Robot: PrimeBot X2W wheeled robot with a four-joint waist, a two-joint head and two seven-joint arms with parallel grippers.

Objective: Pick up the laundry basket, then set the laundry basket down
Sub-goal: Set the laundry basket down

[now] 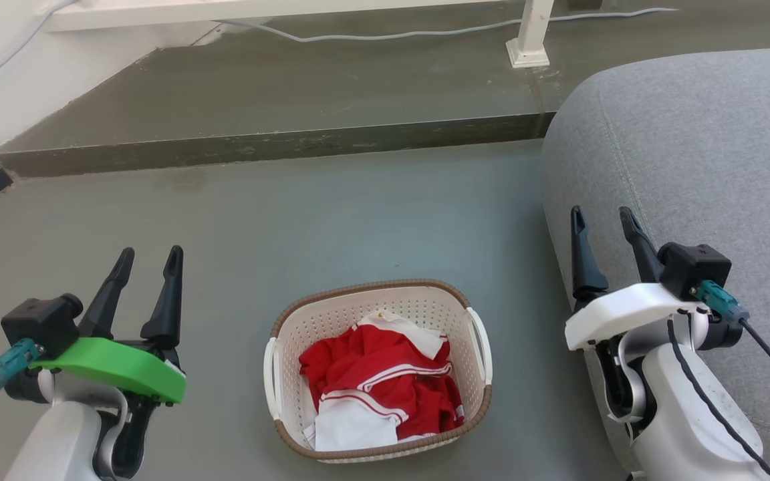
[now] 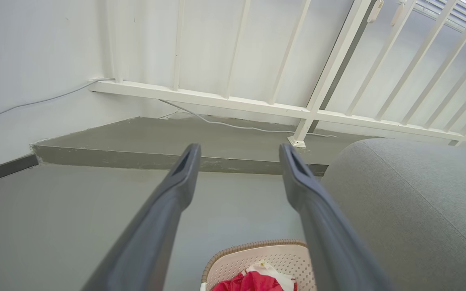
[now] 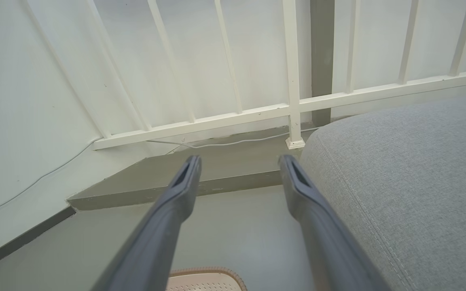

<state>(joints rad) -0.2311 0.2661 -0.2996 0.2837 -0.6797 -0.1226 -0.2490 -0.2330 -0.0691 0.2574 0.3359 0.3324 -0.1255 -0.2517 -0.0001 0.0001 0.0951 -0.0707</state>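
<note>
The laundry basket [image 1: 358, 314] stands upright on the grey floor [image 1: 358, 214], near the robot and between its two arms. It holds a crumpled heap of red and white clothes [image 1: 378, 381]. Its two white side handles face left and right, and its brown rim is unobstructed all the way round.

The left gripper [image 1: 151, 252] hovers to the left of the basket, well apart from it, with its fingers pointing toward the far side. The fingers are spread with a plain gap between them and hold nothing. In the left wrist view the far end of the basket shows low down, between the two fingers but nearer than their tips.

The right gripper [image 1: 602, 212] hangs to the right of the basket, also apart from it, just beside the edge of a grey upholstered seat [image 1: 692, 153]. Its fingers are likewise parted and empty.

Beyond the basket a raised step [image 1: 278, 143] runs across the floor, with a pale cable [image 1: 392, 33] lying on it.
</note>
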